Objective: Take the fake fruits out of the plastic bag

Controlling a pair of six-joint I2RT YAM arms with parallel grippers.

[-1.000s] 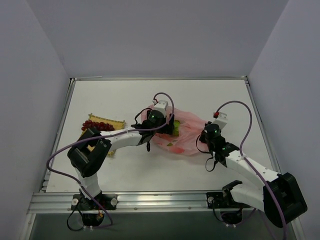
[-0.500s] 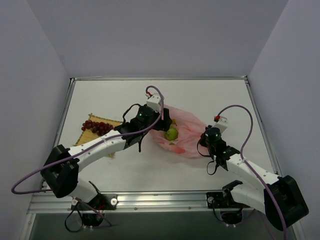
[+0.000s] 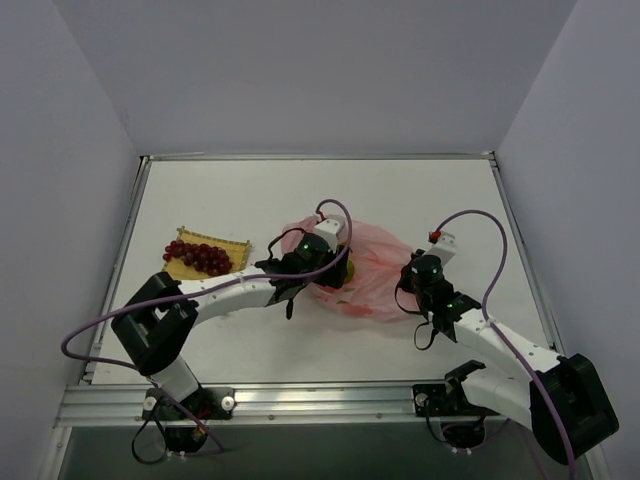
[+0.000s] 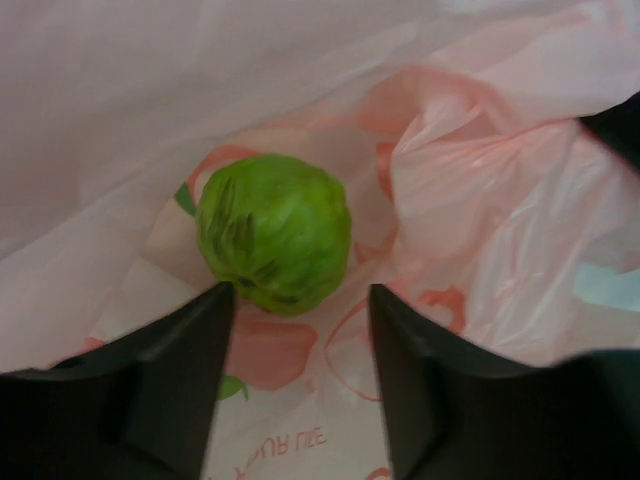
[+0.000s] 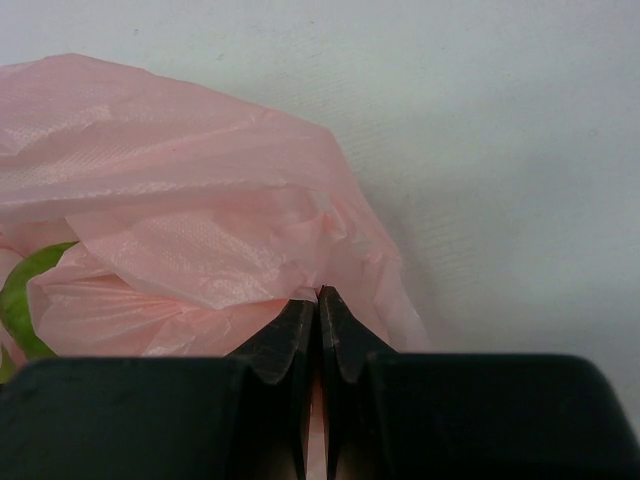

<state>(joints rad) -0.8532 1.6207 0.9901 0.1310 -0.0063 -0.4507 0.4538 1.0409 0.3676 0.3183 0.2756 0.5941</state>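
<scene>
Left tool [image 4: 300, 292] narrower — half-open at apple [image 4: 272, 230]

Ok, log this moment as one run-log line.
left gripper: open, tips flanking green fruit inside bag | right gripper: shut on bag edge | grapes: out, on mat

My left tool [image 4: 295, 292] has swung back from the left edge of the bag [image 3: 378, 262] into its open mouth, and my elbow has drawn in toward the base. Its fingers have narrowed from wide to about half, now flanking the green apple [image 4: 273, 232].
</scene>
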